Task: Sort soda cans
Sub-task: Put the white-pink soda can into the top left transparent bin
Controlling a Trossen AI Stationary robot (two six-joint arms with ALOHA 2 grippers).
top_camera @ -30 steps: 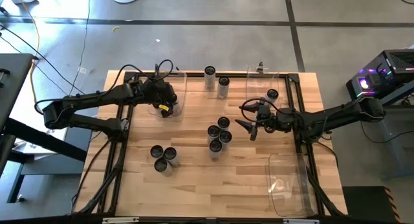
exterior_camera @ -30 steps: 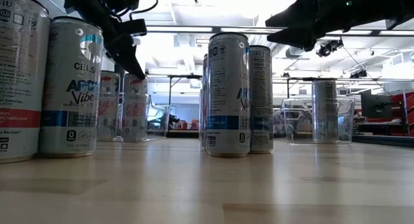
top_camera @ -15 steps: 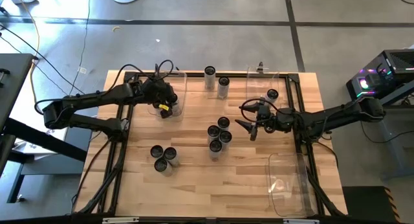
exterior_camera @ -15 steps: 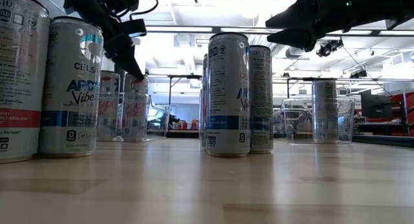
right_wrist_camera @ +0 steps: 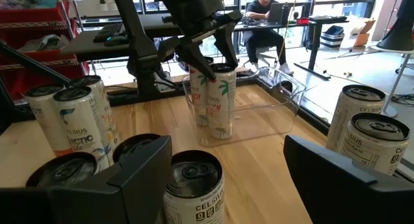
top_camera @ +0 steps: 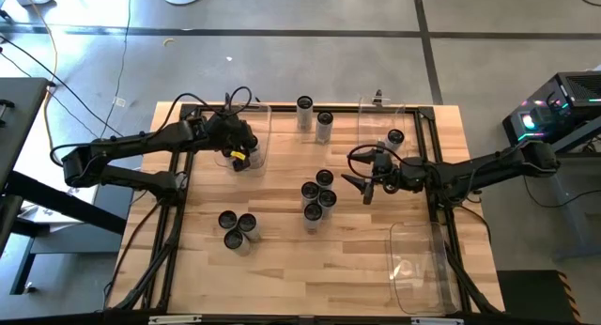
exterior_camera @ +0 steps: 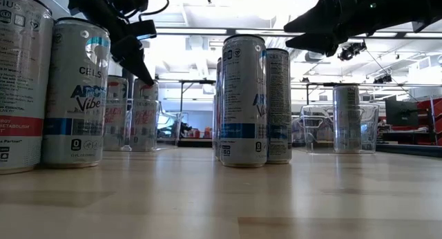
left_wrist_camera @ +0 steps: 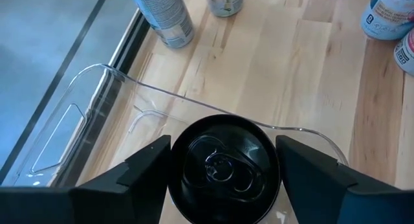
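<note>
overhead, nothing has shifted over the last second: my left gripper point(top_camera: 240, 156) stays over the left bin point(top_camera: 255, 128) at the table's far left, my right gripper point(top_camera: 362, 184) hangs just right of the middle cans point(top_camera: 317, 195). three cans point(top_camera: 238, 226) stand near-left, two point(top_camera: 314, 116) at the far edge, one point(top_camera: 395, 136) in the right bin. so the drop isn't finished.

low view: the left fingers point(exterior_camera: 135, 56) point down at a pink can point(exterior_camera: 145, 115) in the bin; the right gripper point(exterior_camera: 311, 32) hovers high, clear of every top.

left wrist: my fingers point(left_wrist_camera: 139, 179) flank a can top point(left_wrist_camera: 223, 169), closed against it, gripping it; the bin wall point(left_wrist_camera: 194, 104) curves close ahead.

right wrist: my fingers point(right_wrist_camera: 139, 169) are spread, empty, a can point(right_wrist_camera: 192, 191) between them below. open wood lies toward the bin.
</note>
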